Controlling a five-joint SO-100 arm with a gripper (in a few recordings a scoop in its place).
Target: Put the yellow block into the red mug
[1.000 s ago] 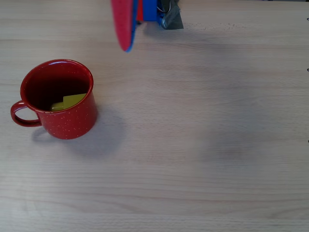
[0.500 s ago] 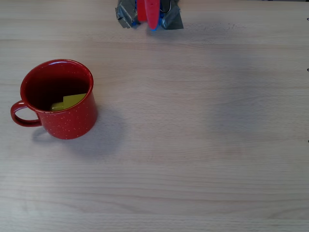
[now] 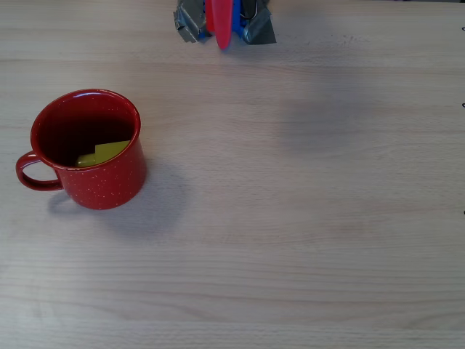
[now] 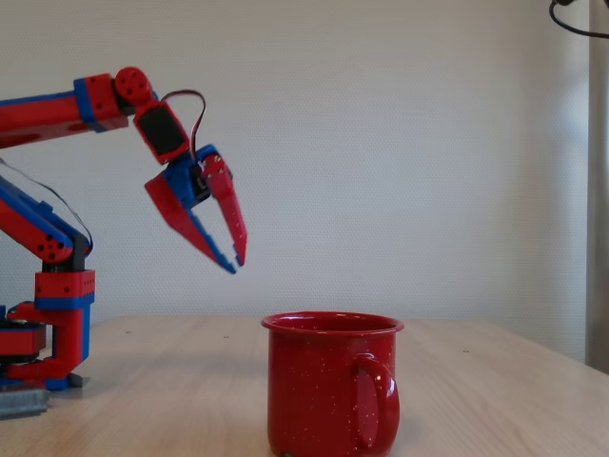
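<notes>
Overhead view — yellow block lies inside red mug.

You see the small yellow plastic block partly hidden by the speckled red enamel mug's wall, far from the end effector.

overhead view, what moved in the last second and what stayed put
The red and blue two-finger gripper pulled back toward the arm's base at the top edge: its tip reached well down over the table a second ago and now barely pokes past the base. It holds nothing. The small yellow plastic block lies unmoved inside the speckled red enamel mug, which kept its place on the pale wooden table.
</notes>
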